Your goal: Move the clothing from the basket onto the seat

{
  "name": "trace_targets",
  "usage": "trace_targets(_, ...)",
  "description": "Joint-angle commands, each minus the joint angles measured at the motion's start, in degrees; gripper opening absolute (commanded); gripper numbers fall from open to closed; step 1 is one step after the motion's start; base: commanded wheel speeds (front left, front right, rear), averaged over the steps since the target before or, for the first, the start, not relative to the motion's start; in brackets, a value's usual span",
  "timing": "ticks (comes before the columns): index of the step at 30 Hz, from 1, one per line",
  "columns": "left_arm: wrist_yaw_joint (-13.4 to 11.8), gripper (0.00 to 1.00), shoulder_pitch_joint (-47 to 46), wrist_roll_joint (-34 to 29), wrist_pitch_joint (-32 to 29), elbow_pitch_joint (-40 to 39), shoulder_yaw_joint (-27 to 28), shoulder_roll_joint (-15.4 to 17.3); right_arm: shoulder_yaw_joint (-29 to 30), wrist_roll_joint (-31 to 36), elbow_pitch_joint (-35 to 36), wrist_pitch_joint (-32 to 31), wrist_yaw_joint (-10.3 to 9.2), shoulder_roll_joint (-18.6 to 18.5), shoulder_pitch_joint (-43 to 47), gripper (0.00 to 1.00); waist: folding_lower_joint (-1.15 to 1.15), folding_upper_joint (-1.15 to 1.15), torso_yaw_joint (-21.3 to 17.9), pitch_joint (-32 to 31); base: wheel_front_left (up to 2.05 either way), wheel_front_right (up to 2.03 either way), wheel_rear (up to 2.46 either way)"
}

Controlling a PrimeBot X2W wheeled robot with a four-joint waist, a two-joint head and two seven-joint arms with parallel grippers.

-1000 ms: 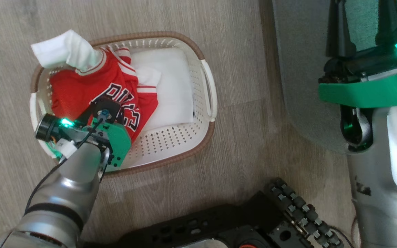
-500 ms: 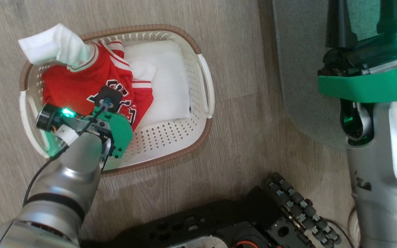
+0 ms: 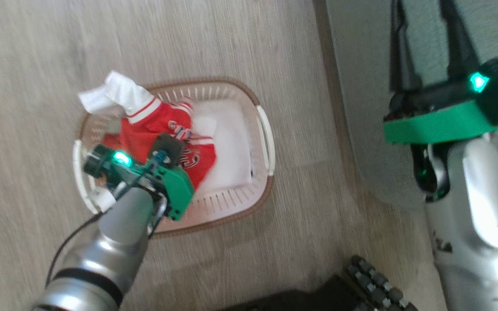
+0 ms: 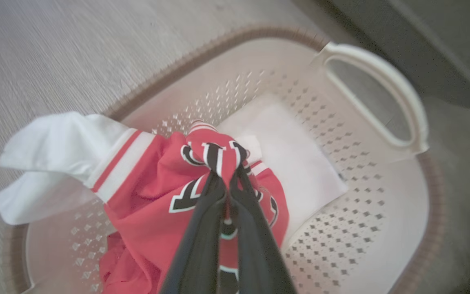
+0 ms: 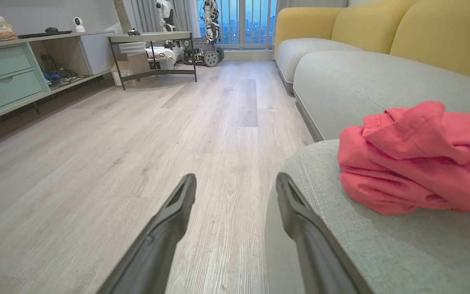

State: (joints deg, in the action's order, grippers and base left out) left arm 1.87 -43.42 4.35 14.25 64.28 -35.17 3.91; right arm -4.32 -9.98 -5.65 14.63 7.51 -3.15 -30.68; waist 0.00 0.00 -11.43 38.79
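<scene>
The cream basket [image 3: 231, 214] stands on the wood floor, left of the grey-green seat [image 3: 361, 86]. Inside lies the red jersey [image 3: 154, 129], its white sleeve [image 3: 110, 90] hanging over the far rim. In the left wrist view my left gripper [image 4: 225, 171] is shut on a bunched fold of the jersey [image 4: 149, 192] with black-white lettering, above the basket [image 4: 218, 49]. My right gripper [image 5: 235, 177] stands open and holds nothing, at the rounded edge of the seat [image 5: 382, 245]. A plain red garment [image 5: 414, 167] lies crumpled on that cushion.
A flat white pad [image 3: 231, 142] lines the basket bottom. My dark wheeled base [image 3: 374, 285] sits at the lower edge. In the right wrist view, open floor runs to green drawers [image 5: 2, 77], a metal desk [image 5: 153, 38] and yellow sofa backs [image 5: 443, 32].
My left gripper has shut on the jersey and pulled a fold up, bunching the cloth. The head camera has shifted, so the basket looks smaller. The right gripper stays open.
</scene>
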Motion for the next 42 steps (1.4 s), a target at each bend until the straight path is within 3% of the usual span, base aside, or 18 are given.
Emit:
trace_targets(1,0.4,0.0,1.6,0.4,0.7,-2.2,1.0,0.6,-1.1,0.3,1.2,0.4,-0.02,0.3,2.3,1.0,0.0,0.0,1.8,-5.6,0.0,0.0,0.0)
trace_targets(7,2.9,0.0,6.9,2.2,0.7,-13.4,1.2,1.9,-1.7,1.2,-3.2,0.4,-0.02,0.3,7.0,1.0,0.0,0.0,3.4,-16.6,0.0,0.0,0.0)
trace_targets(16,4.9,0.0,11.4,8.2,0.7,-26.2,3.0,1.7,-2.2,2.3,-8.3,0.4,-0.02,0.3,16.3,1.0,0.0,0.0,5.6,-32.2,0.0,0.0,0.0)
trace_targets(21,5.2,0.0,10.9,11.1,0.5,-30.4,3.6,1.4,-3.5,2.4,-9.9,0.4,-0.02,0.3,19.7,1.0,0.0,0.0,6.4,-37.8,0.0,0.0,0.0)
trace_targets(34,4.2,0.0,6.0,13.6,-2.7,-35.4,6.0,1.8,-7.4,1.4,-11.0,0.4,-0.02,0.3,21.2,1.0,0.0,0.0,7.2,-43.3,0.0,0.0,0.0)
trace_targets(42,4.1,0.0,4.7,14.4,-3.4,-35.5,5.3,1.3,-12.2,2.2,-12.9,0.4,-0.02,0.3,17.2,1.0,0.0,0.0,7.9,-44.5,0.0,0.0,0.0)
